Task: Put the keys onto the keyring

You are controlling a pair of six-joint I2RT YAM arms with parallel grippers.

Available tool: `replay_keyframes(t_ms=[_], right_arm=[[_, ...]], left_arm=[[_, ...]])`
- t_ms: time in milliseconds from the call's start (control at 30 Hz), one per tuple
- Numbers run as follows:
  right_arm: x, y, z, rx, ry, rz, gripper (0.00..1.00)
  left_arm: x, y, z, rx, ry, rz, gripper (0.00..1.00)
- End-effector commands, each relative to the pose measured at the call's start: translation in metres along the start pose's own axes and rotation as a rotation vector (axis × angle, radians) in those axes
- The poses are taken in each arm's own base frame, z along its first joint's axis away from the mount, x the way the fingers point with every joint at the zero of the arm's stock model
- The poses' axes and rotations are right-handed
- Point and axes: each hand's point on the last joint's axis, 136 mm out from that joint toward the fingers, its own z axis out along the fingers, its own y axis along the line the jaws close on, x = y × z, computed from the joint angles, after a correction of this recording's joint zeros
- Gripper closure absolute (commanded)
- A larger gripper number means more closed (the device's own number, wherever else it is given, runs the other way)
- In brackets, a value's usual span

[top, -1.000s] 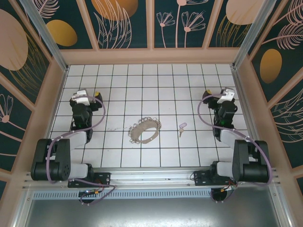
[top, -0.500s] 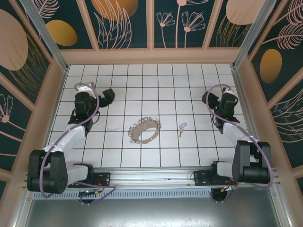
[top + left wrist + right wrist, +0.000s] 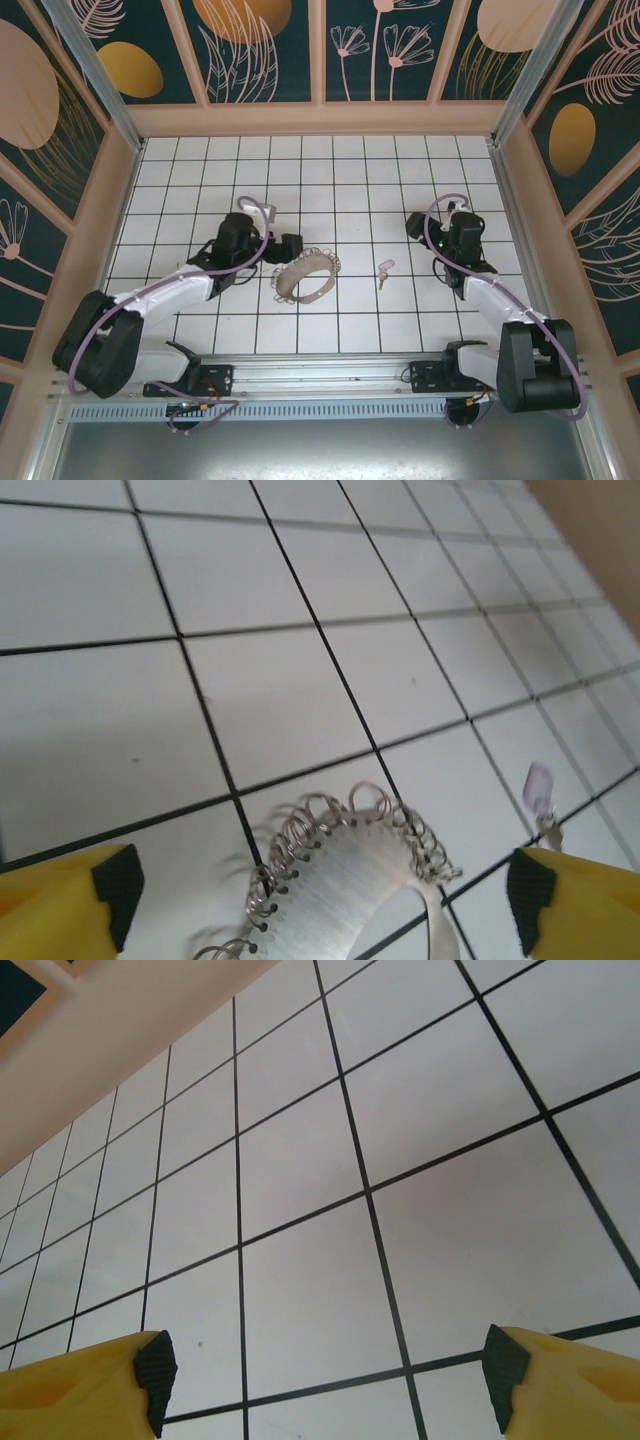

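Both my arms have left their resting places at the two sides of the worktop (image 3: 180, 160) and have come in toward the middle, so the reaching step has begun but nothing is grasped yet. My left fingers (image 3: 289, 245) are now just beside the left end of the keyring (image 3: 296, 270). They stand wide open and hold nothing, and in the left wrist view the ring-edged top of the loop lies between the two yellow tips, below them. My right fingers (image 3: 417, 225) are also open wide and empty. They are nearer to the key (image 3: 385, 268) than before but not touching it, and in the right wrist view there are just bare tiles between the tips. The keyring lies flat in the middle of the worktop and the key lies to its right, apart from it. Neither of them has moved compared with the earlier frames; only the arms have changed. I judge that the left side will hold the loop while the right side must come lower and closer to pick up the small key
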Motion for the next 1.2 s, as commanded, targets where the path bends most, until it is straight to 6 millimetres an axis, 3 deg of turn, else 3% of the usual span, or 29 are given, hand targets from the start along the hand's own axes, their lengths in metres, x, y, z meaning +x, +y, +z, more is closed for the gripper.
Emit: replay_keyframes(t_ms=[0, 100, 267, 533, 667, 700, 933, 1100, 1167], right_arm=[[0.016, 0.003, -0.001, -0.039, 0.037, 0.032, 0.2], [0.021, 0.013, -0.002, -0.108, 0.054, 0.031, 0.24], [0.023, 0.015, -0.002, -0.119, 0.063, 0.045, 0.27], [0.024, 0.015, -0.001, -0.125, 0.062, 0.051, 0.27], [0.027, 0.011, -0.002, -0.115, 0.061, 0.059, 0.27], [0.027, 0.011, -0.001, -0.115, 0.063, 0.061, 0.27], [0.032, 0.009, 0.0, -0.113, 0.074, 0.059, 0.27], [0.034, 0.01, 0.002, -0.123, 0.083, 0.059, 0.27], [0.035, 0.01, 0.003, -0.125, 0.086, 0.06, 0.27]], left_arm=[[-0.005, -0.016, 0.016, -0.004, 0.036, 0.134, 0.14], [0.005, -0.031, 0.033, 0.004, 0.116, 0.226, 0.23], [0.027, -0.052, 0.054, 0.058, 0.224, 0.328, 0.36], [0.066, -0.073, 0.069, 0.109, 0.357, 0.43, 0.57], [0.066, -0.083, 0.07, 0.147, 0.346, 0.437, 0.58], [0.074, -0.08, 0.075, 0.149, 0.369, 0.435, 0.58], [0.085, -0.079, 0.08, 0.167, 0.394, 0.441, 0.61], [0.088, -0.076, 0.084, 0.156, 0.396, 0.456, 0.64], [0.078, -0.082, 0.088, 0.167, 0.376, 0.462, 0.64]])
